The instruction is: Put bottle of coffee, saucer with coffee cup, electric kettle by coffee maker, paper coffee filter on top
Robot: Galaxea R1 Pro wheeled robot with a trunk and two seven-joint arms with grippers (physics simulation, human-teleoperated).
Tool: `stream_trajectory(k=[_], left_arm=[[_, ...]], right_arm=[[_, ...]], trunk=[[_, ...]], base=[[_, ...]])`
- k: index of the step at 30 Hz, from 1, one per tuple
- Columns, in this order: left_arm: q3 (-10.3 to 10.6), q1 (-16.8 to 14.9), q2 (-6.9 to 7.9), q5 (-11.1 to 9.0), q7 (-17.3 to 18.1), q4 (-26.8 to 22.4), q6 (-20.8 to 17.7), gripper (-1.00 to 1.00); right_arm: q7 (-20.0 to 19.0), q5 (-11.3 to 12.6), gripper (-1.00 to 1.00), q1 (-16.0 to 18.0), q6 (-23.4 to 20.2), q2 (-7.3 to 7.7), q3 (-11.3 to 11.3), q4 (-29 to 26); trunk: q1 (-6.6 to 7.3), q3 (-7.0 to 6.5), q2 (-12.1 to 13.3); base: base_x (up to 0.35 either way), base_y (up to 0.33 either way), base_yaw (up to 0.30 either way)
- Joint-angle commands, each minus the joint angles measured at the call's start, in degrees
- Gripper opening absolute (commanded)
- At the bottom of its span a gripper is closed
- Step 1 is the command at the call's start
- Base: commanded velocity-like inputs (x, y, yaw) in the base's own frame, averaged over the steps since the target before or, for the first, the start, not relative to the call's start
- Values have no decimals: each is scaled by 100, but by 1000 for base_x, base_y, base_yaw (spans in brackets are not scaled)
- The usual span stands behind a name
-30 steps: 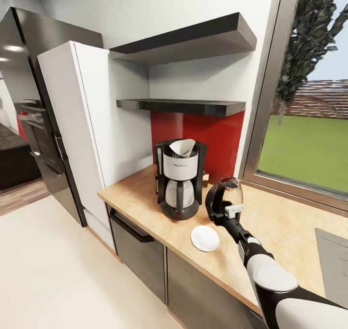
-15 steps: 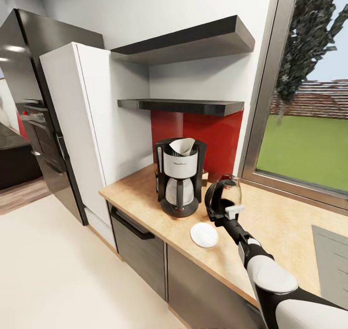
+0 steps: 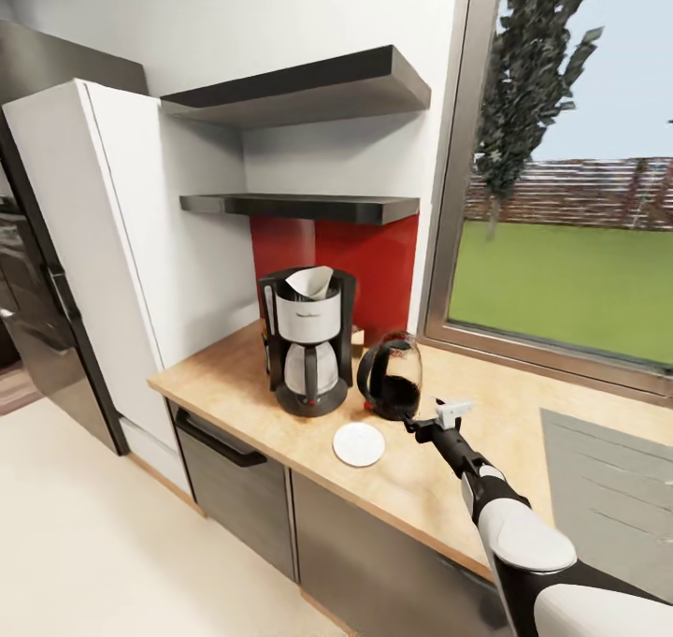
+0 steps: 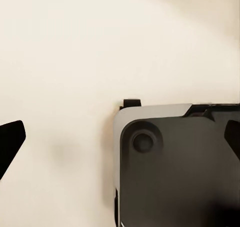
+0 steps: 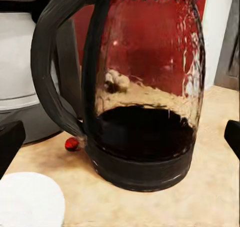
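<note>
The electric kettle (image 3: 391,377) (image 5: 142,97) stands upright on the countertop (image 3: 467,469), just right of the coffee maker (image 3: 307,342) (image 5: 20,77). A paper coffee filter (image 3: 313,282) sits on top of the coffee maker. In front of both lies the white saucer (image 3: 359,443) (image 5: 27,199). My right gripper (image 3: 414,424) (image 5: 120,137) is open, a short way from the kettle with nothing held. A tan-brown sliver behind the coffee maker may be the bottle of coffee (image 3: 357,337). The thin black kitchen shelf (image 3: 299,207) is bare. The coffee cup is out of view. My left gripper (image 4: 120,139) hangs open over the floor.
A thicker dark shelf (image 3: 290,85) hangs above the thin one. A tall white cabinet (image 3: 103,244) bounds the counter on the left, a big window (image 3: 561,244) on the right. A grey hob or sink panel (image 3: 617,487) lies at the far right.
The head view has swung to the right. My right gripper was at the kettle's handle; it has let go and drawn back. The kettle stays beside the coffee maker.
</note>
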State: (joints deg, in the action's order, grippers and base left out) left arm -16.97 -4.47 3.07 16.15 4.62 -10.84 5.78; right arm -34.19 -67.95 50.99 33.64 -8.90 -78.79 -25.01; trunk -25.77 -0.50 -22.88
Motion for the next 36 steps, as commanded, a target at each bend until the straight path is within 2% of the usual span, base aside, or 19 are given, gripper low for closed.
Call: stream_trajectory(k=[1, 11, 17, 21, 22, 24, 25, 26, 29, 36], left_arm=[[-50, -1, 0, 49, 24, 2, 20, 100], [-47, -1, -2, 53, 13, -23, 21, 100], [-41, -45, 48, 53, 13, -87, 29, 100], [-43, -52, 24, 47, 15, -90, 40, 100], [-43, -53, 18, 48, 14, -89, 56, 100], [-43, -50, 18, 50, 13, -78, 192, 100], [-43, -48, 15, 52, 13, -66, 285, 100], [-43, -46, 12, 54, 13, -57, 346, 100], [-43, -45, 10, 54, 13, -52, 378, 100], [-37, -45, 22, 55, 13, -34, 389, 100]], right_arm=[[-35, -34, 100, 6, 20, -6, -49, -13], [-29, -28, 100, -26, 20, 14, -57, -34], [-19, -19, 100, -62, 23, 153, -63, -43], [-14, 95, 100, -407, 69, 202, -87, -47], [-14, 245, 100, -500, 128, 206, -136, -49], [-18, 874, 100, -682, 465, 219, -402, -84], [-22, 1250, 100, -783, 743, 225, -558, -136], [-29, 1510, 100, -855, 1027, 224, -657, -178], [-34, 1642, 100, -893, 1196, 210, -708, -199], [-19, 1699, 100, -907, 1266, 197, -725, -215]], trunk=[[-1, -1, -4], [-1, -47, -4], [-1, -61, -4], [-1, -62, -4], [-1, -62, -4], [-1, -63, -4], [-1, -63, -4], [-1, -63, -4], [-1, -63, -4], [-1, -63, -4]], base=[[-100, 0, -293], [-11, 0, -286], [0, 0, -285], [0, 0, -286], [0, 0, -286], [0, 0, -286], [0, 0, -286], [0, 0, -286], [0, 0, -286], [0, 0, -279]])
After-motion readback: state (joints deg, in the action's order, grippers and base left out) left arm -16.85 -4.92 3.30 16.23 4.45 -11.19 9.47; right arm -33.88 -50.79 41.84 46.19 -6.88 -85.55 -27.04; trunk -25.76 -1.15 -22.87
